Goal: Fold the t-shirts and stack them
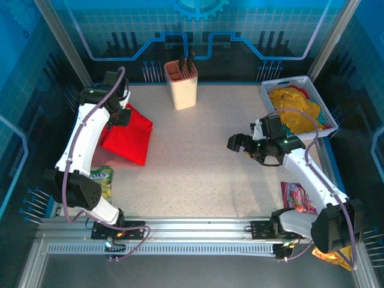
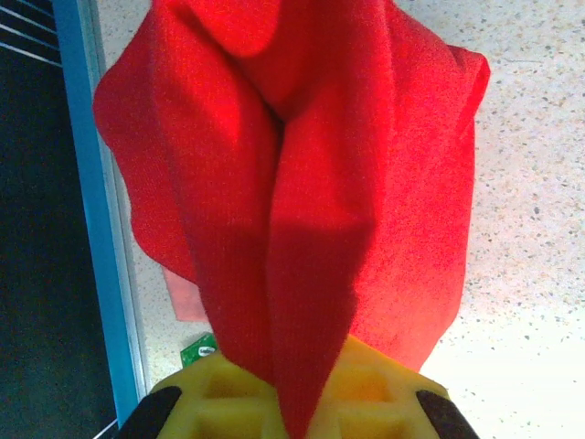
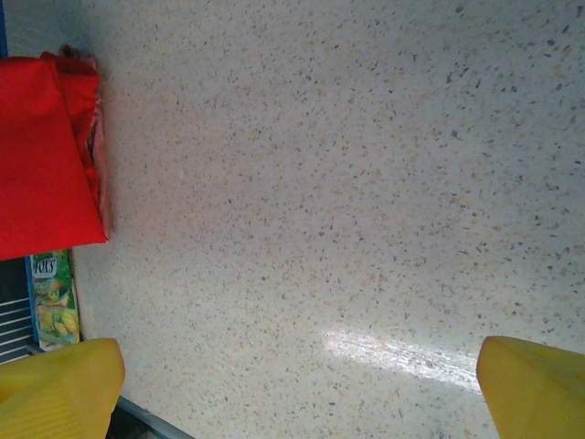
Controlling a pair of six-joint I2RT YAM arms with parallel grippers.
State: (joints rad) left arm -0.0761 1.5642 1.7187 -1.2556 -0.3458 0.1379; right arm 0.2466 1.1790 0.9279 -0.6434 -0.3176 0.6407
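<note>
Now the left end effector (image 2: 294, 407) clamps the bunched red t-shirt (image 2: 302, 183).

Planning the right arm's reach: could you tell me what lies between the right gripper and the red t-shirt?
Nothing: in the top view, bare table separates the right gripper from the red t-shirt.

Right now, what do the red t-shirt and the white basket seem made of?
The red t-shirt looks like soft knit cloth, matte: fine weave, draping folds. The basket is probably rigid plastic, white, with lattice walls.
</note>
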